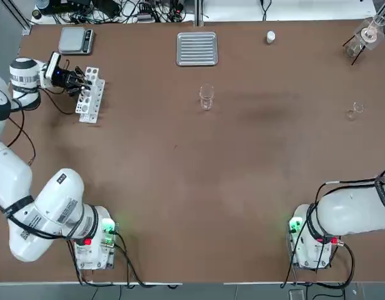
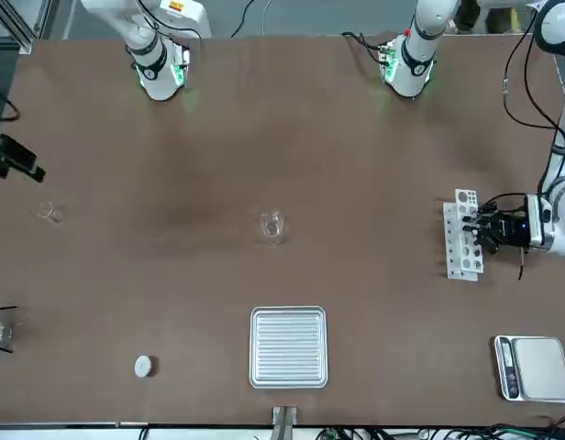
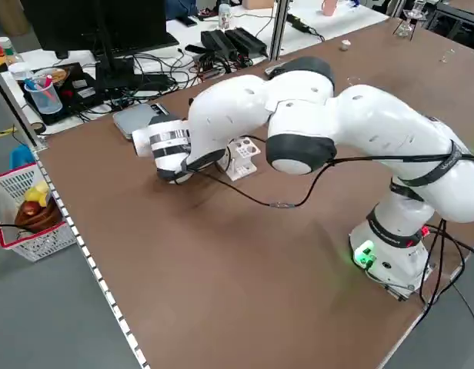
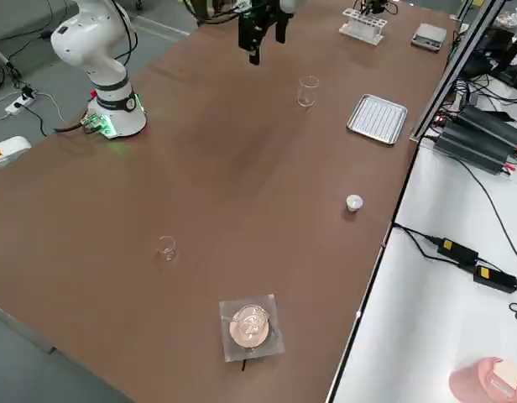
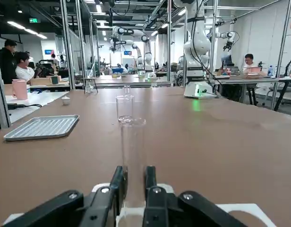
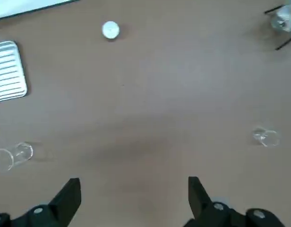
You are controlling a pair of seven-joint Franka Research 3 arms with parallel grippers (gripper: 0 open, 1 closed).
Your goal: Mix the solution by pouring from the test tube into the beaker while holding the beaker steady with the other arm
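Left gripper (image 1: 80,80) at the white rack (image 1: 90,95), far left of the table, level with the tabletop, fingers (image 5: 118,187) clamped on the test tube (image 5: 132,156); tube stands upright in the rack, its open rim above the fingertips. Beaker (image 1: 207,97) upright near table centre, well apart from the rack, nothing touching it; the ribbed metal tray (image 1: 197,48) lies just beyond it toward the far edge. Right gripper (image 6: 133,189) hangs above bare table, pointing down, jaws spread wide and empty; in the right side view it shows black (image 4: 260,25), raised, short of the beaker. Tiny glass vessel (image 1: 355,111) sits near the right edge. Flask in its black stand (image 1: 362,37) at the far right corner. Small white cap (image 1: 270,37) near the far edge. Scale (image 1: 76,39) beyond the rack.
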